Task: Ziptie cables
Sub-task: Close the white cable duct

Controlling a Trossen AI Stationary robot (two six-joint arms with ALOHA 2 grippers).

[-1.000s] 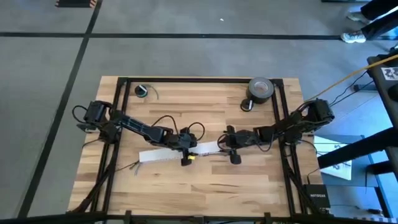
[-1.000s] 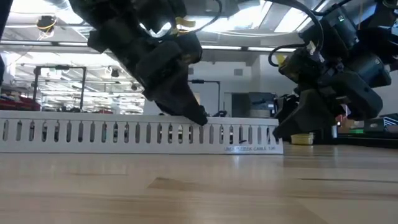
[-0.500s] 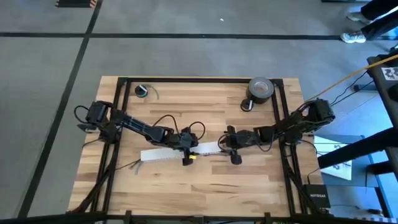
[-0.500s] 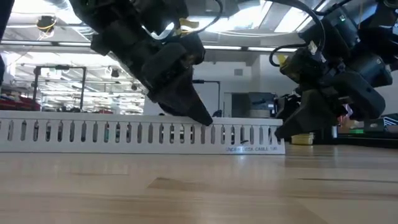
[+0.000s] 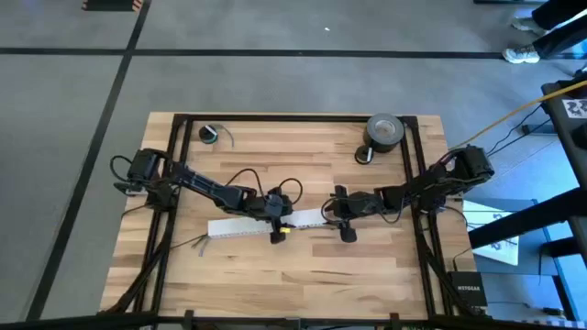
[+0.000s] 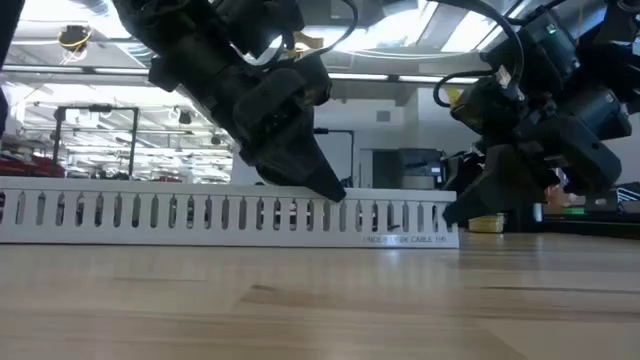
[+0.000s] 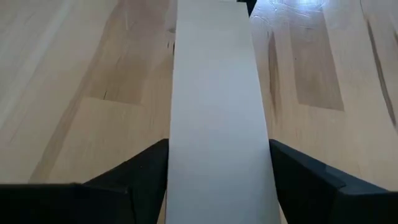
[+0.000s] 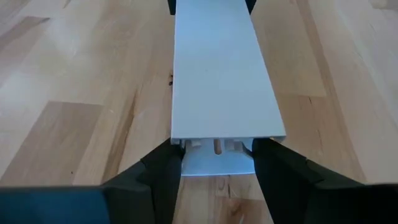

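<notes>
A long white slotted tray (image 5: 257,227) lies flat on the wooden table, and both grippers are at it. My left gripper (image 5: 275,229) comes from the table's left and is shut on the tray near its middle (image 7: 217,93). My right gripper (image 5: 335,218) comes from the right and is shut on the tray's right end (image 8: 217,81). The cables (image 5: 195,244), thin grey wires, lie loose on the table off the tray's left end, touched by neither gripper. The ziptie does not show. My left gripper pinches the tray's two long sides (image 7: 177,155) between its fingers (image 7: 143,177). It slants down from the table's left, fingers pointing along the tray. The tray stays flat on the table. My right gripper holds the tray's open right end (image 8: 217,158) between its two fingers (image 8: 161,168). It comes from the table's right, slanting down (image 6: 455,210), fingers along the tray. That end rests on the table.
A roll of grey tape (image 5: 385,130) stands at the far right with a small ring (image 5: 363,154) beside it. A small dark spool (image 5: 210,134) sits at the far left. A black frame (image 5: 293,117) edges the table. Bare wood lies along the near side.
My left gripper has crept a little toward the table's right edge, along the tray. My right gripper has kept still.
</notes>
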